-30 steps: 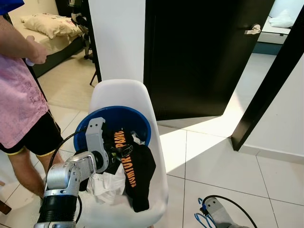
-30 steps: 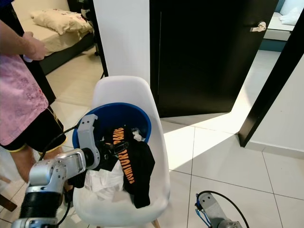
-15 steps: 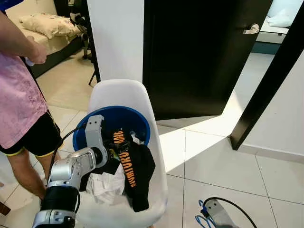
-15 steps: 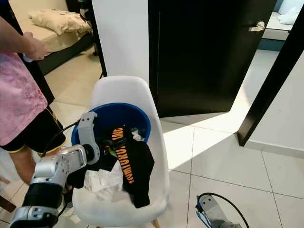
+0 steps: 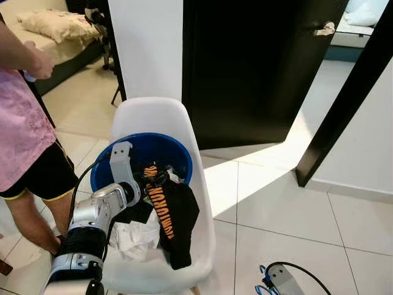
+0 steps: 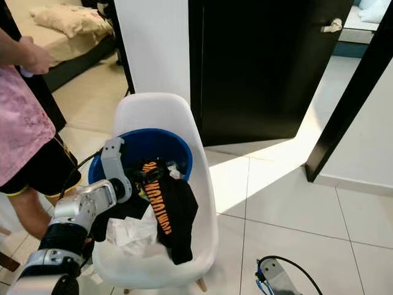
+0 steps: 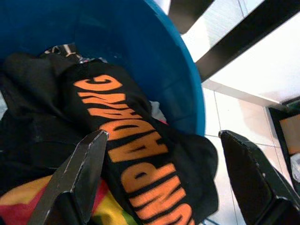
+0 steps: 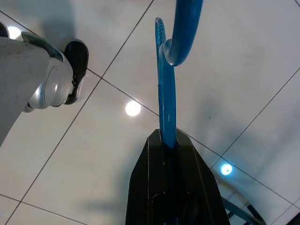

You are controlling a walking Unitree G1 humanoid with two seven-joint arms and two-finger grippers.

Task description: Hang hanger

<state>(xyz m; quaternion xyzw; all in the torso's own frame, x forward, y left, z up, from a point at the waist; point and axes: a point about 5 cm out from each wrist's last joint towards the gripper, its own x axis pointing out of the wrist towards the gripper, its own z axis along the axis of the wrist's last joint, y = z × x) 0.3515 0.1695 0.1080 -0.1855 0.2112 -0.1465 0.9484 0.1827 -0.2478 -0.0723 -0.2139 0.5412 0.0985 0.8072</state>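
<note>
Pale floor tiles (image 5: 288,203) run past a dark door (image 5: 245,67) toward a bedroom, and low at the robot's right the blue hanger (image 8: 167,79) is pinched between the closed fingers of the right gripper (image 8: 168,154), its hook curving above the tiles. That arm's wrist shows at the lower edge of the head views, blue plastic beside it. Well apart from the hanger, the left gripper (image 7: 161,159) reaches into the blue basin (image 5: 161,149) on the white chair (image 5: 156,117), its fingers (image 7: 79,173) spread wide on either side of the black shirt with orange lettering (image 7: 126,140), closed on nothing. White cloth (image 6: 132,230) lies below the shirt. A person in a pink top (image 5: 21,129) stands at left.
</note>
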